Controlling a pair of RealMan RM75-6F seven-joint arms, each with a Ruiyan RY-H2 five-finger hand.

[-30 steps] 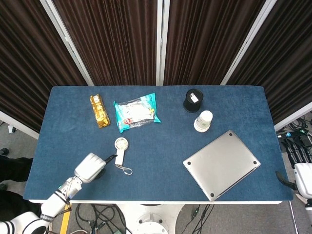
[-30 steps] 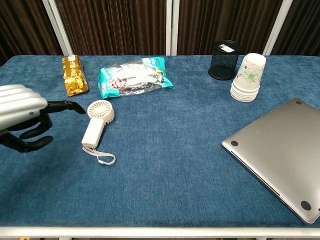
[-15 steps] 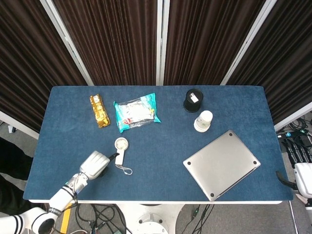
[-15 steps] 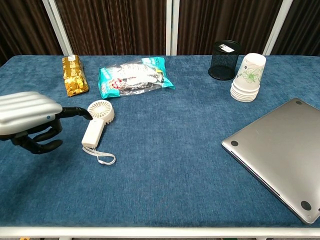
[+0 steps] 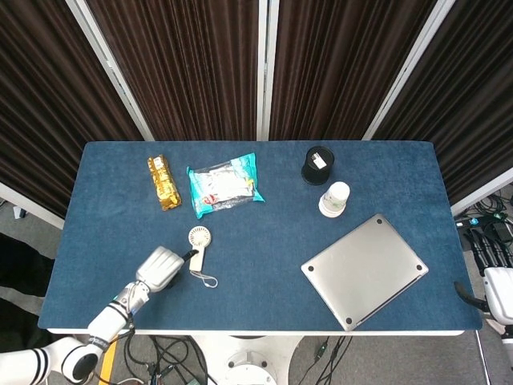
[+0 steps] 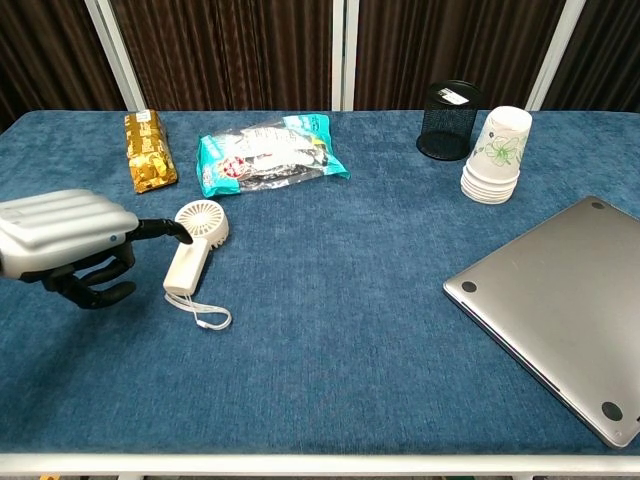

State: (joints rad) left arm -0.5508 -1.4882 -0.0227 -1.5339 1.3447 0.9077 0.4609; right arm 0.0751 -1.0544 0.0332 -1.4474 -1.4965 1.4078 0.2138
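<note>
1. Closing in from the counter's [image 6: 330, 330] near-left corner, the left hand [image 6: 65, 245] has crept rightward over the last second and now sits just beside the small white handheld fan [image 6: 193, 249], one dark finger stretched toward its handle.
2. That advance, judged from the frames, puts the hand at the point of first contact; whether the fingertip already touches the fan is hard to tell from either view.
3. The hand lies palm down, low over the blue cloth, its silver back uppermost; the remaining fingers [image 6: 95, 290] are curled loosely underneath, holding nothing.
4. The fan lies flat on the left half of the counter, head pointing away from the robot, wrist strap trailing toward the front edge, below the teal snack bag [image 5: 225, 184] and the gold packet [image 5: 163, 182].
5. The right hand [image 5: 498, 295] shows in large part past the counter's right edge in the head view; its fingers are extended and its thumb spread.
6. A closed laptop [image 6: 565, 300], stacked paper cups [image 6: 496, 155] and a black mesh pen holder [image 6: 448, 120] occupy the right side, well apart from the fan.
</note>
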